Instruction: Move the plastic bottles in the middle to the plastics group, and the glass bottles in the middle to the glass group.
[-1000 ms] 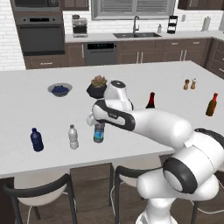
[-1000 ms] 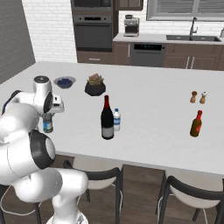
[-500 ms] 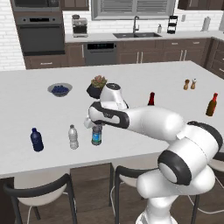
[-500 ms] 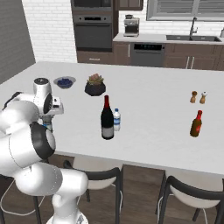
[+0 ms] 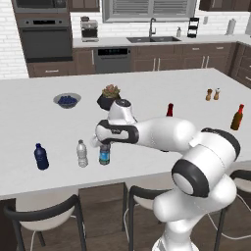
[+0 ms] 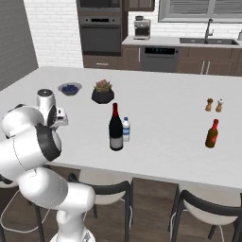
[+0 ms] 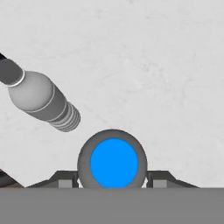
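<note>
- Nearest the front edge of the counter (image 5: 29, 181), the gripper (image 5: 105, 143) is closed around the top of a blue-labelled water bottle (image 5: 104, 154); looking down along the hand, its blue cap sits right between the fingertips (image 7: 65, 179).
- That bottle stands on the counter, or just above it; I cannot tell which. It is just beside the small clear bottle with the white label (image 5: 82, 153), and the dark blue bottle (image 5: 41, 157) is a little further left. So it looks to have reached the plastics group and is not yet let go.
- Further in, at the middle of the counter, the tall dark bottle with the red cap (image 6: 116, 129) and the second small water bottle (image 6: 126, 129) stand side by side. Both are left to move.
- Off to the right, the slim red-brown bottle (image 6: 212, 134) stands alone, well apart from them; the dark glass one belongs there.
- By my reckoning, about a third is done.
</note>
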Robot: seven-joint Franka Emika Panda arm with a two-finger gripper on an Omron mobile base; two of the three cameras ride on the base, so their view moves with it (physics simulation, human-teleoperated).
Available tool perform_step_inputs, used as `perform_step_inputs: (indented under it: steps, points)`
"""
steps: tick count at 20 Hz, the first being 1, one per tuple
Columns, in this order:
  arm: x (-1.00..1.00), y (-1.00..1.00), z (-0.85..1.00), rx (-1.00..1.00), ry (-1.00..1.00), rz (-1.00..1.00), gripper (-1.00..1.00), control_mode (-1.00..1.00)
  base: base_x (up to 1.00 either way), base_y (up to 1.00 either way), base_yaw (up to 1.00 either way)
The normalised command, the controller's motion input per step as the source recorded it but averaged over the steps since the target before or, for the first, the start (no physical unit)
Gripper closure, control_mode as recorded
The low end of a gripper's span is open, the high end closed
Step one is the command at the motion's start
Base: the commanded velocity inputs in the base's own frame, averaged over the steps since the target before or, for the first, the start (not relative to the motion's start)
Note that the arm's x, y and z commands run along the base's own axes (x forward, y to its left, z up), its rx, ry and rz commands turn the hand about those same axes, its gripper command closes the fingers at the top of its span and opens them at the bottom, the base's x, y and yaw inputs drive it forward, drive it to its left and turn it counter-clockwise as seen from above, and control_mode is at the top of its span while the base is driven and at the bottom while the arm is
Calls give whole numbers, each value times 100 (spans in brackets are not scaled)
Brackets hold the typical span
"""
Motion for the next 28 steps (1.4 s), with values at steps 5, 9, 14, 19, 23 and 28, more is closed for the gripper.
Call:
perform_step_inputs:
  steps: [5, 9, 14, 19, 23, 28]
  points:
    - [9, 23, 0, -3, -7, 1, 100, -100, 0, 0, 0]
    - [15, 19, 0, -2, -2, 1, 100, -100, 0, 0, 0]
    - [16, 11, 0, 0, 5, 2, 100, -100, 0, 0, 0]
    - [0, 0, -18, 0, 9, 0, 100, -100, 0, 0, 0]
    - [0, 0, -37, 0, 2, 0, 100, -100, 0, 0, 0]
    - [0, 0, -15, 0, -2, 0, 100, -100, 0, 0, 0]
